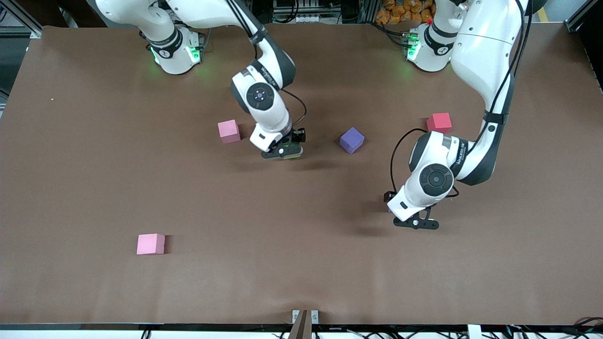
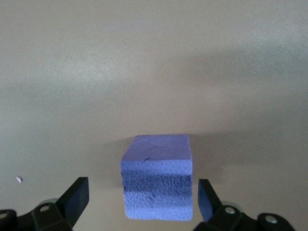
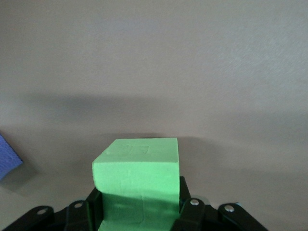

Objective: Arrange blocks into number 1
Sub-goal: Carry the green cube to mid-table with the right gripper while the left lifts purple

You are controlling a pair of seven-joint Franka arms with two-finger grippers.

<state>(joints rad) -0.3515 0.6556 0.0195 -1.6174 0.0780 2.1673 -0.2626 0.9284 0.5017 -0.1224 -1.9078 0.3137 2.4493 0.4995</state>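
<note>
**Green block clamped, purple one lined up**

The right gripper point(image 1: 284, 151) is clamped on the green block point(image 3: 137, 185), held above the table point(image 1: 94, 165), just beside the purple block point(image 1: 352, 140) toward the right arm's end. By my reading, that's a pickup for the figure 1.

The left gripper point(image 1: 417, 223) hangs nearer the front camera than that purple block, fingers point(image 2: 77, 197) spread wide around a second purple block point(image 2: 158, 175), not touching it, seemingly poised to close.

Two pink blocks point(image 1: 229, 131) point(image 1: 150, 244) lie toward the right arm's end; the red cube point(image 1: 439, 122) sits toward the left arm's.

Lettering on the arms is too small to read.
</note>
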